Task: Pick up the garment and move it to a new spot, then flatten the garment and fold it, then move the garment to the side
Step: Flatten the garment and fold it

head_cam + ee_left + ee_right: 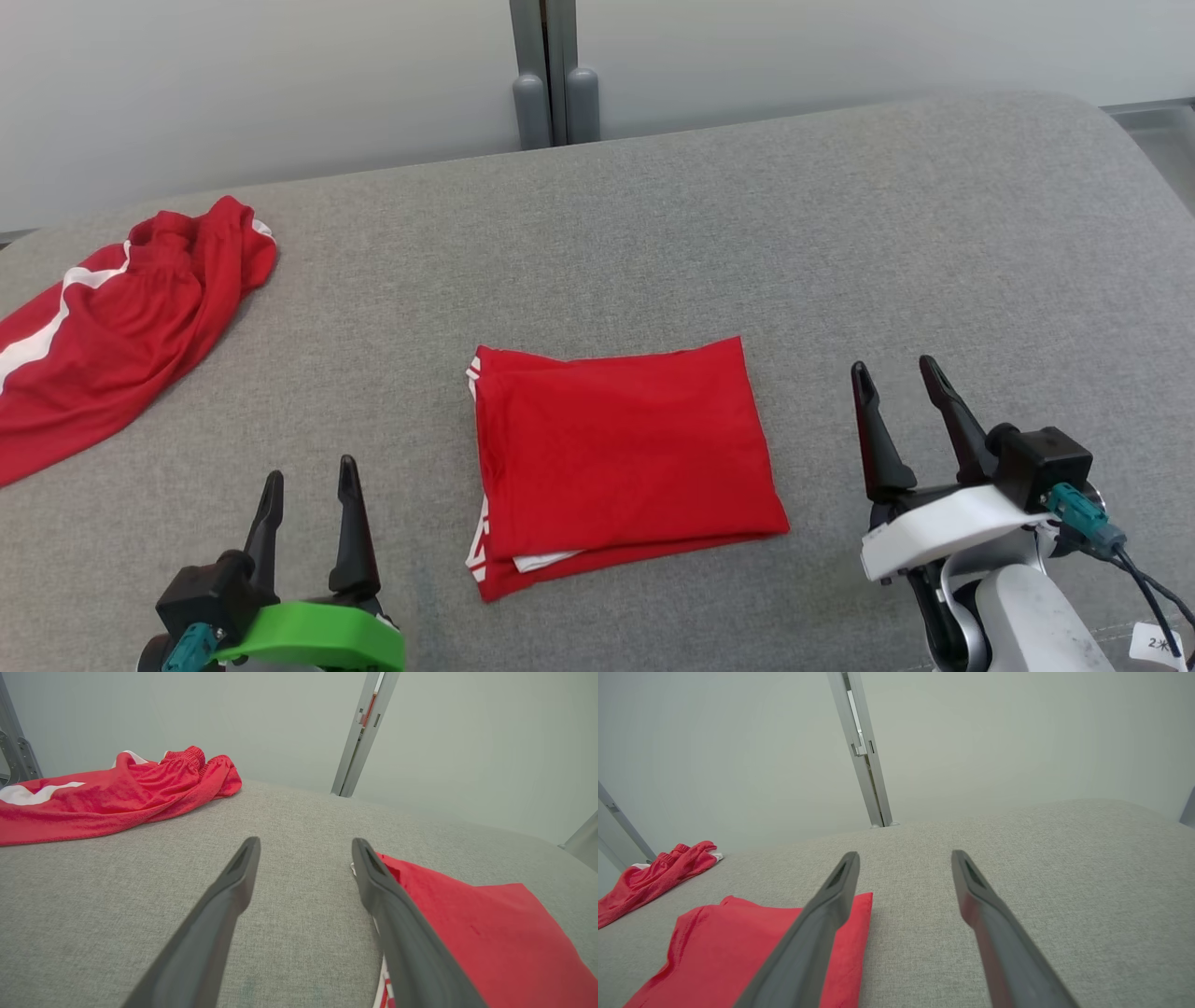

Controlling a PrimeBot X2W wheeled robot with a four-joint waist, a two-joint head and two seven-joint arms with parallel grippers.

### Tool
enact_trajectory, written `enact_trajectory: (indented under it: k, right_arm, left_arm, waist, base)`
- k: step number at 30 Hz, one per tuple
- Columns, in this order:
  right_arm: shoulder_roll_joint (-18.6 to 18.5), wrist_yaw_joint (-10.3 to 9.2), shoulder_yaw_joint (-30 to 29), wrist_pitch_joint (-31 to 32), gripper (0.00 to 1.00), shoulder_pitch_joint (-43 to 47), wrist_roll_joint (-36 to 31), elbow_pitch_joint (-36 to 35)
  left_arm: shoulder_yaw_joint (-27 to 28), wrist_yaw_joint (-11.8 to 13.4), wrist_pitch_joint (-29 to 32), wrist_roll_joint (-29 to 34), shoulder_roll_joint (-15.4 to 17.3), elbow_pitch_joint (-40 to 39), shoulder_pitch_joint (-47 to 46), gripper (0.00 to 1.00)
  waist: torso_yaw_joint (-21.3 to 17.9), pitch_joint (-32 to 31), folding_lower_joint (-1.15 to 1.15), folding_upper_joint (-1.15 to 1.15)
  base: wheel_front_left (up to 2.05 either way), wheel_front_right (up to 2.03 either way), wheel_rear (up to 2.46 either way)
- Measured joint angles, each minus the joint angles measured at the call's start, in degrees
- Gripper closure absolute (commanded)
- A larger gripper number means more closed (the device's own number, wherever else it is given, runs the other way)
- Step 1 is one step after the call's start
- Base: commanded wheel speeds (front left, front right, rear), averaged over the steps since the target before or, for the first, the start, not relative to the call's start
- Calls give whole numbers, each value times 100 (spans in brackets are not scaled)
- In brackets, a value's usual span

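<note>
The folded red garment [621, 457] lies flat in the middle of the grey counter [840, 233]. The left end effector [310, 469] and right end effector [893, 365] stand wide and empty either side of it, not touching it.

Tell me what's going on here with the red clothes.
The robot is folding laundry on a grey cushioned surface. A folded red garment lies flat between the left end effector and the right end effector; both are open, holding nothing. A crumpled red garment sits at the far left. The folded one has not yet been moved aside.
</note>
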Motion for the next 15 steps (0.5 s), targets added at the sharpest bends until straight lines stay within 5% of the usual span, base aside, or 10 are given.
enact_trajectory:
  k: [15]
  right_arm:
    - [37, 0, 34, 0, 0, 262, -97, -111]
  left_arm:
    - [264, -192, 0, 337, -222, -48, 253, 0]
  waist:
    - [98, -121, 0, 0]
  base:
    - [0, 0, 0]
